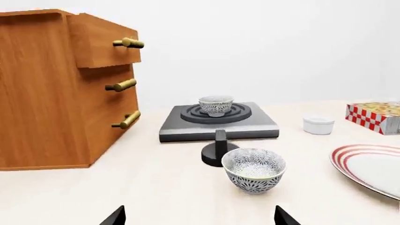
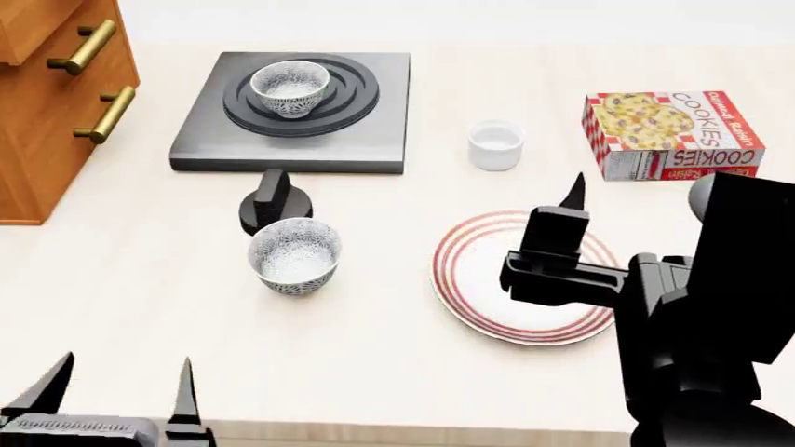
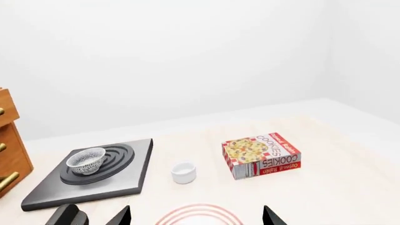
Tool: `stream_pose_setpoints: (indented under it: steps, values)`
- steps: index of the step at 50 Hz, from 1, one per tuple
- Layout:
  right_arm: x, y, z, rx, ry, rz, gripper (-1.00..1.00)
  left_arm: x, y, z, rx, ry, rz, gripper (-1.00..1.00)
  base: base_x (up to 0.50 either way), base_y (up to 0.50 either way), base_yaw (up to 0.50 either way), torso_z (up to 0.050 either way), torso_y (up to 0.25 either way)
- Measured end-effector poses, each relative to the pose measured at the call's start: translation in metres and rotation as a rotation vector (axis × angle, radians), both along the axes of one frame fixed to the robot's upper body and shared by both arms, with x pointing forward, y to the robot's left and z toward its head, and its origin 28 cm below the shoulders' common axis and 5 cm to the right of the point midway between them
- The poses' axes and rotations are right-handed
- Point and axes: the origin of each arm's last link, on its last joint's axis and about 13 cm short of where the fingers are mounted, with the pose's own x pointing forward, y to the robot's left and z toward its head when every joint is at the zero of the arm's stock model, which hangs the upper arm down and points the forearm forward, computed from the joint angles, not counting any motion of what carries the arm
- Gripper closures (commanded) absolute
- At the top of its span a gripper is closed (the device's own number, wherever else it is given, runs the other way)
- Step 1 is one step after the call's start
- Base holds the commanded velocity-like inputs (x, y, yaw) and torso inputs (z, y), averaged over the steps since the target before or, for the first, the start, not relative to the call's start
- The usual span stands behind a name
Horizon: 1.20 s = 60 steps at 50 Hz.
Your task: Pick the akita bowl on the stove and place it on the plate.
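Observation:
The akita bowl (image 2: pixel 289 87) (image 1: pixel 216 105) (image 3: pixel 86 160) sits upright in the middle of the burner rings on the stove (image 2: pixel 372 116) (image 1: pixel 262 125) (image 3: pixel 134 180). A second identical bowl (image 2: pixel 294 254) (image 1: pixel 254 169) stands on the table in front of the stove's black knob (image 2: pixel 274 203). To its right lies the red-ringed plate (image 2: pixel 478 284) (image 1: pixel 368 164) (image 3: pixel 194 214). My right gripper (image 2: pixel 565 209) (image 3: pixel 196 216) hangs open over the plate, holding nothing. My left gripper (image 2: pixel 122 382) (image 1: pixel 200 216) is open and empty near the table's front left, well short of both bowls.
A wooden drawer cabinet (image 2: pixel 50 93) (image 1: pixel 50 93) with brass handles stands left of the stove. A small plain white cup (image 2: pixel 496 145) (image 3: pixel 183 172) sits right of the stove, and a cookie box (image 2: pixel 671 135) (image 3: pixel 261 155) lies at the far right.

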Motion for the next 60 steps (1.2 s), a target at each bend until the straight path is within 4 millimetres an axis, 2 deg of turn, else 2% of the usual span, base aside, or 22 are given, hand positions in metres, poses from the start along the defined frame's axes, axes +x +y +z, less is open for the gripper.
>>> stream_pose_setpoints:
  steps: [16,25,40,60]
  values:
    - [0.000,0.000,-0.001,0.003,0.001,0.002,-1.00,0.078,0.001,0.085,-0.050,0.058,0.045,-1.00,0.00,0.00,0.00,0.000,0.000]
    - [0.000,-0.001,-0.001,0.005,0.001,0.004,-1.00,0.107,-0.003,0.115,-0.041,0.091,0.056,-1.00,0.00,0.00,0.00,0.000,0.000]
    - [0.000,0.000,0.000,0.008,0.001,0.009,-1.00,0.123,-0.002,0.136,-0.102,0.138,0.060,-1.00,0.00,-0.01,0.00,0.000,0.000]
    - [0.000,0.000,0.000,0.011,0.001,0.011,-1.00,0.126,-0.001,0.142,-0.093,0.137,0.043,-1.00,0.00,-0.28,0.00,0.000,0.000]
